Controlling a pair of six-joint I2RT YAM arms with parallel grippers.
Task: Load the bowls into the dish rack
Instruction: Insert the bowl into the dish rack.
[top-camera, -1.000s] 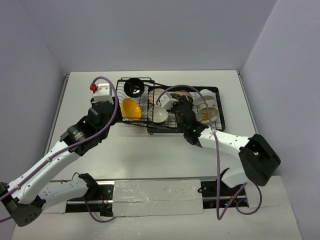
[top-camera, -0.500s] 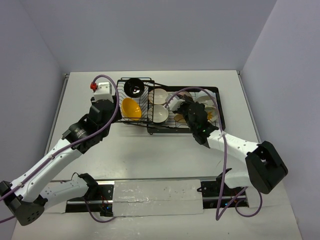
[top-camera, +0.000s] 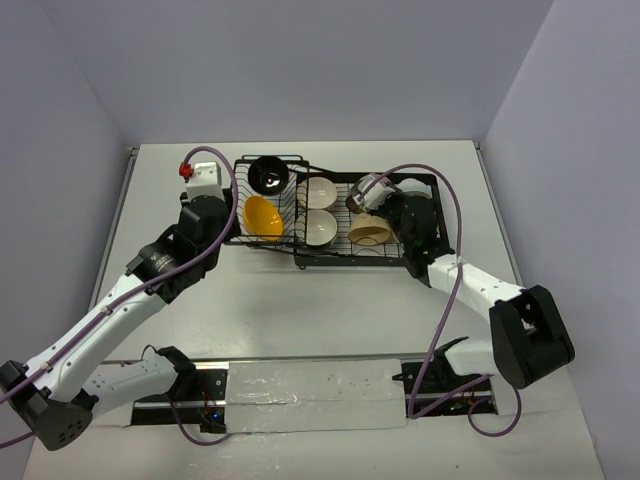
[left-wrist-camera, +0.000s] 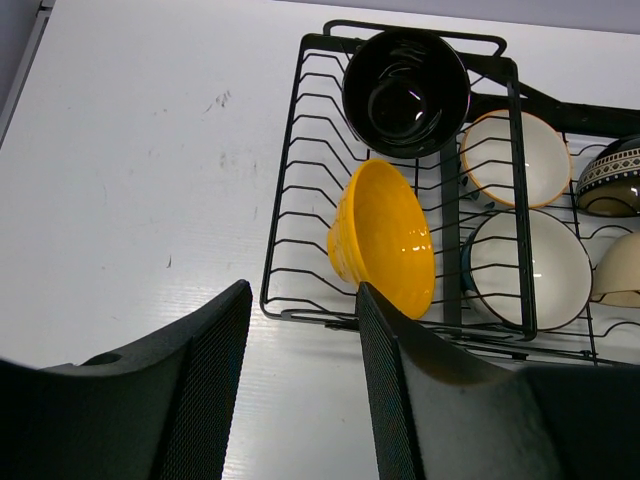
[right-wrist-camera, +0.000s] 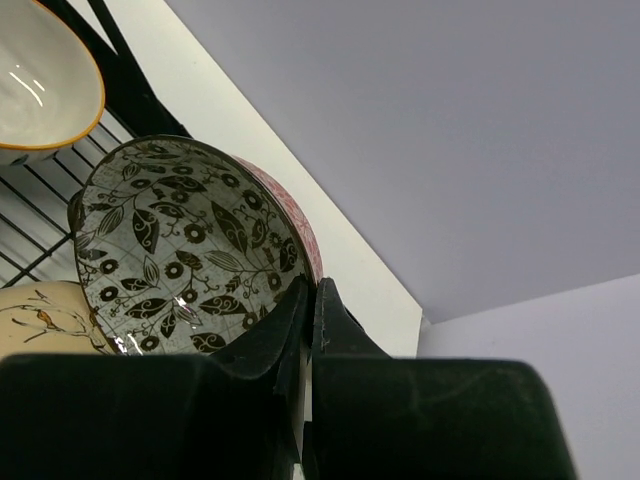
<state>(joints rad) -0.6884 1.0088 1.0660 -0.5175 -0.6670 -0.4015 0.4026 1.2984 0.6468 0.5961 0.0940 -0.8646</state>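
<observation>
Your right gripper (right-wrist-camera: 310, 290), pinching the floral grey ceramic bowl (right-wrist-camera: 180, 240) by its rim, had shifted rightward over the black wire dish rack (top-camera: 345, 262). Placement was judged pending. Your left gripper (left-wrist-camera: 302, 300) hung half-open, empty.

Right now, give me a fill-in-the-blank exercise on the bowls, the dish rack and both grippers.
1. The right gripper is shut on the ___ of the round bowl with a dark floral pattern.
2. The left gripper has its jaws ___ and holds nothing.
3. In the black wire dish rack, the tilted round bowl nearest the left gripper is bright ___.
Missing words: rim; open; yellow.
</observation>
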